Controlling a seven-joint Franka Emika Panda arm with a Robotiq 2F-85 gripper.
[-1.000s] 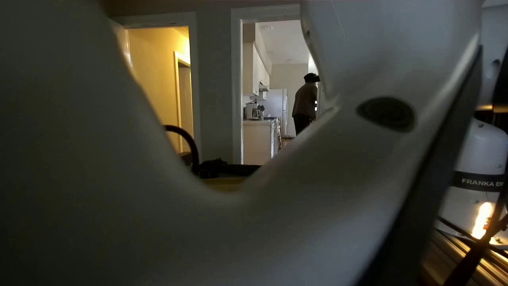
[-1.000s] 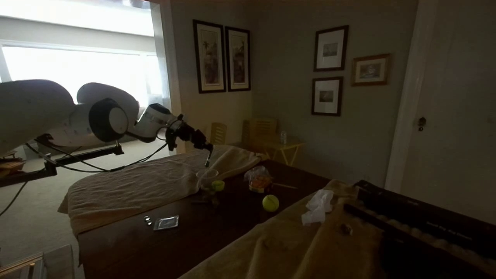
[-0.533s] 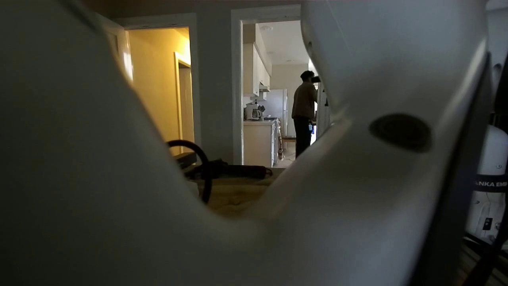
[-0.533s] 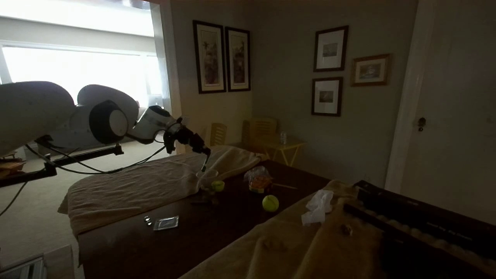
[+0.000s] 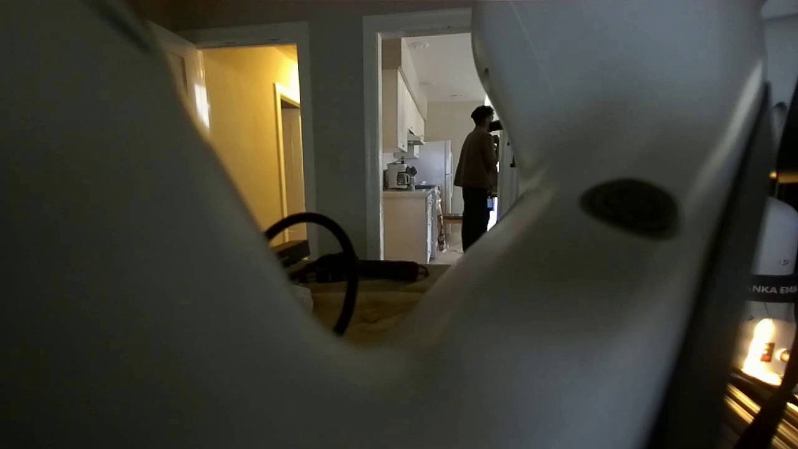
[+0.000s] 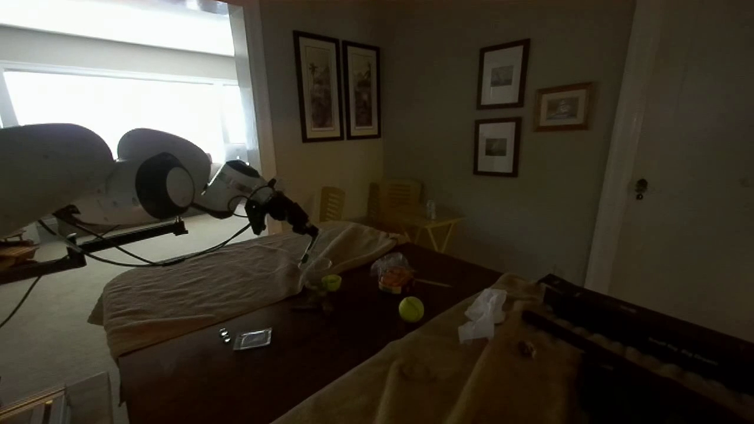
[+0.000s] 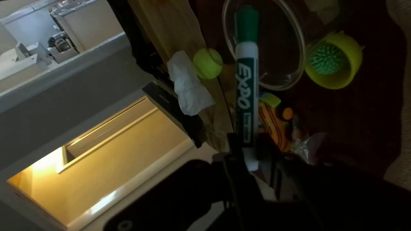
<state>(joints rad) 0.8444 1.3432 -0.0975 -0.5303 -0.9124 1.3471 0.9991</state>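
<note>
A green-capped white Expo marker [image 7: 246,93] is pinched near its plain end by my gripper [image 7: 250,141]. The cap points away from the fingers. In the wrist view it crosses the round rim of a clear container [image 7: 303,56]. In an exterior view the gripper [image 6: 313,231] tilts downward and the marker [image 6: 305,254] hangs at the left rim of the clear container [image 6: 318,266]; whether it is above or behind that rim I cannot tell. Right beside the container lies a yellow-green cup [image 7: 354,59] holding a green spiky ball [image 7: 327,58].
On the dark table [image 6: 194,377] are a tennis ball [image 6: 411,309], an orange packet [image 6: 396,280] in clear plastic and a silver packet [image 6: 253,338]. Beige cloths [image 6: 206,294] cover both sides. White tissue [image 6: 484,315] lies near a long dark box [image 6: 624,318]. A person [image 5: 477,162] stands far off.
My gripper has moved only slightly in an exterior view, its marker now leaning more toward the clear container's left rim. The grip has stayed the same. The distant person has straightened up.
</note>
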